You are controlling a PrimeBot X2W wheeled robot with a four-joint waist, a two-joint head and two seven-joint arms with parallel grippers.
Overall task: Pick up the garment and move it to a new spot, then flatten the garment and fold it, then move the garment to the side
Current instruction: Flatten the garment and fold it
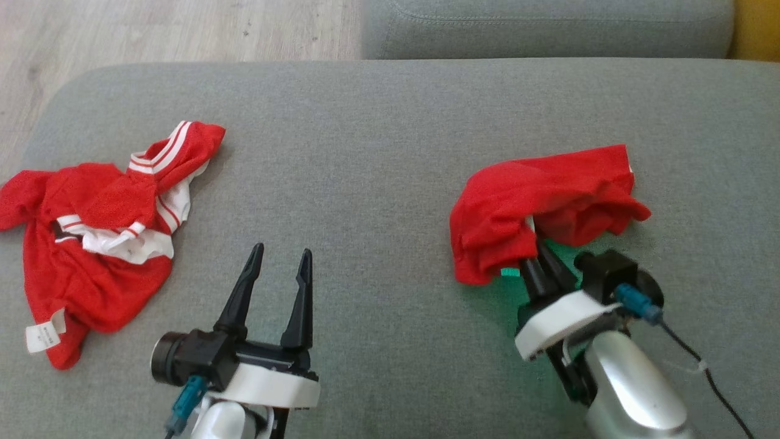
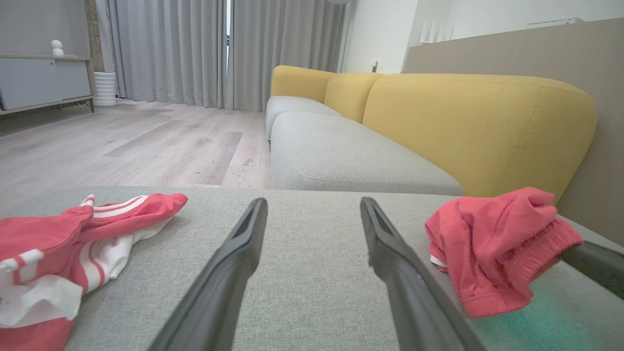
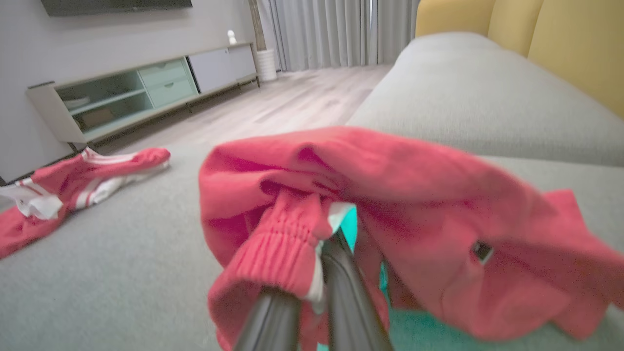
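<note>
- Head view, nearest: the left gripper points across the grey cushion, its two fingers spread apart with nothing between them.
- At lower right, the right gripper has its fingers pinched together on the elastic hem of the plain red garment. The garment drapes over their tips in a bunched heap on the cushion's right side.
- At the left edge lies a crumpled red garment with white stripes, well apart from both grippers.
- Beyond the cushion are another grey seat and a wooden floor.
</note>
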